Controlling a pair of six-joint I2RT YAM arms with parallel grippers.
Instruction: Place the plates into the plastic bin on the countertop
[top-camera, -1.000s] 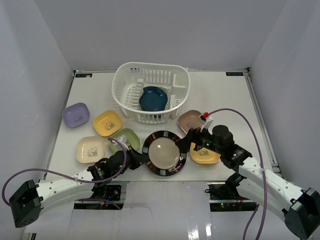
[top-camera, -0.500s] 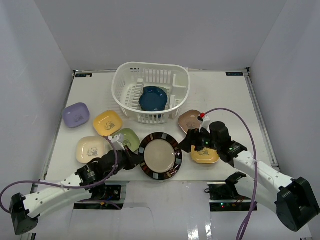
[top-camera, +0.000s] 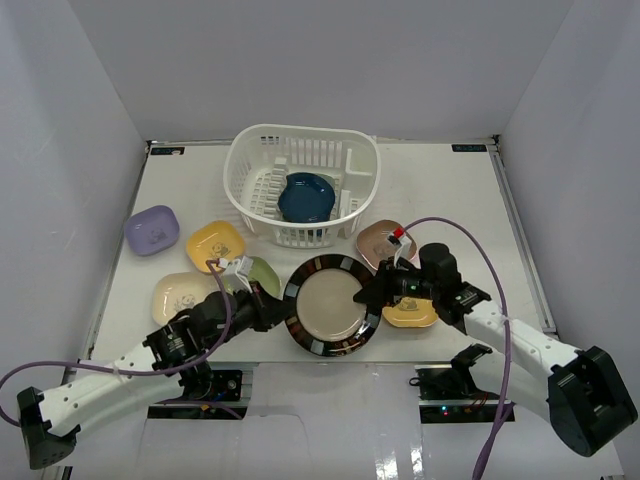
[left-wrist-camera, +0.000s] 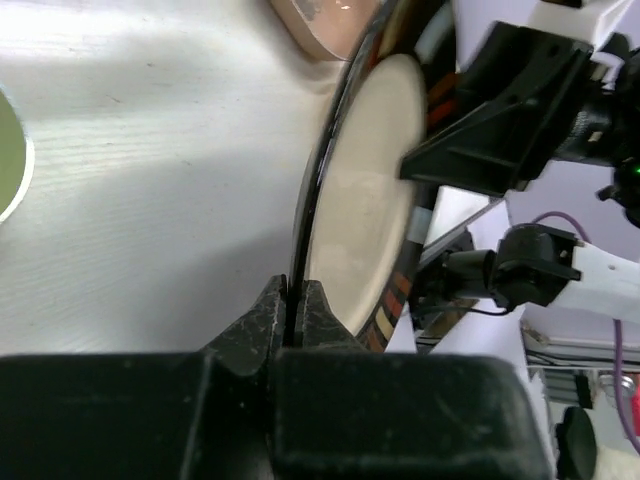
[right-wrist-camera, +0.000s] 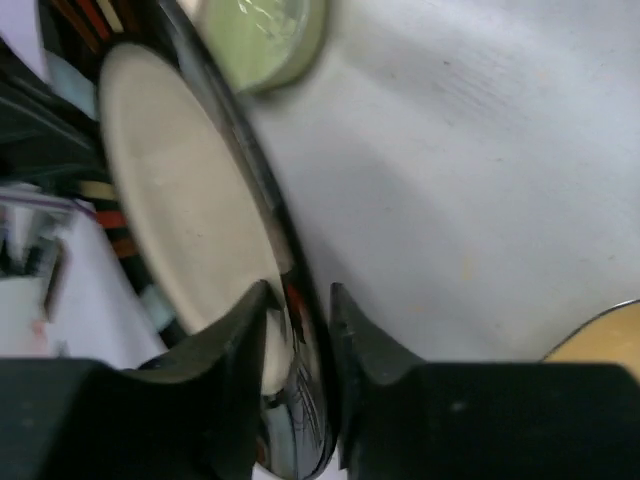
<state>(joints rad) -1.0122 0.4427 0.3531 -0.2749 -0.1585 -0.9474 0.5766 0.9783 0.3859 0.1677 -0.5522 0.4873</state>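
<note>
The large plate (top-camera: 330, 305), dark patterned rim and beige centre, hangs tilted over the countertop's (top-camera: 440, 190) near edge between both arms. My left gripper (top-camera: 283, 310) is shut on its left rim; the thin edge sits pinched between the pads (left-wrist-camera: 295, 295). My right gripper (top-camera: 365, 295) straddles the right rim (right-wrist-camera: 297, 300), one finger on the beige face and one on the dark underside. The white plastic bin (top-camera: 262, 215) stands at the back with a dark blue dish (top-camera: 306, 196) inside.
Small dishes lie on the countertop: lavender (top-camera: 151, 229), yellow (top-camera: 214, 245), green (top-camera: 258, 275), cream (top-camera: 180, 295), brown (top-camera: 380, 238), and an orange-yellow one (top-camera: 410, 313) under my right arm. Grey walls close in three sides.
My right gripper has moved in onto the large plate's right rim and its jaws have closed from wide open. The left arm has lifted the plate's left side.
</note>
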